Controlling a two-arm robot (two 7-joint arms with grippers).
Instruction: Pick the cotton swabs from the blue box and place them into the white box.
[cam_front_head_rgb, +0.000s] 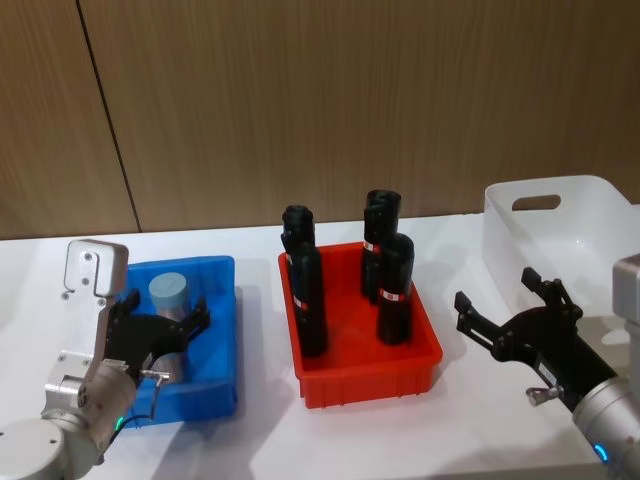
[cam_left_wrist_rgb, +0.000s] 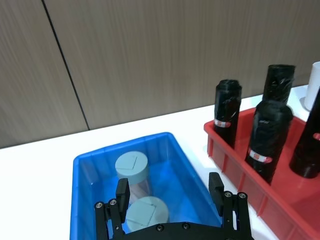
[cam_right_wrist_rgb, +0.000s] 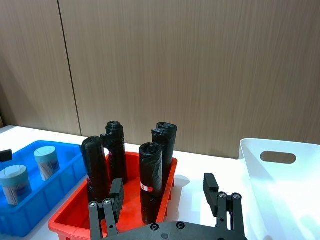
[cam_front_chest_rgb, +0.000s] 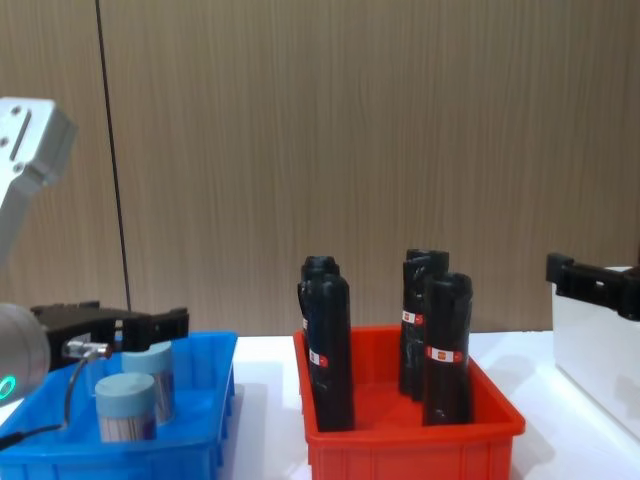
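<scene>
**Left gripper over the jars, white box far across**

Head view: our left gripper (cam_front_head_rgb: 172, 345) hangs spread wide over the blue box (cam_front_head_rgb: 222, 268), where two swab jars (cam_front_head_rgb: 170, 292) stand. Our right gripper (cam_front_head_rgb: 495, 292), also spread and empty, sits beside the white box (cam_front_head_rgb: 505, 245), and the red bin (cam_front_head_rgb: 365, 372) lies between the boxes.

Left wrist view: the nearer jar (cam_left_wrist_rgb: 146, 212) lies just ahead and below, between the fingers (cam_left_wrist_rgb: 122, 191) but off-centre.

Right wrist view: the jars (cam_right_wrist_rgb: 14, 182) are well apart, left of the red bin.

Chest view: both jars (cam_front_chest_rgb: 125, 405) stand upright, long axis vertical. We judge the left arm nearer.
</scene>
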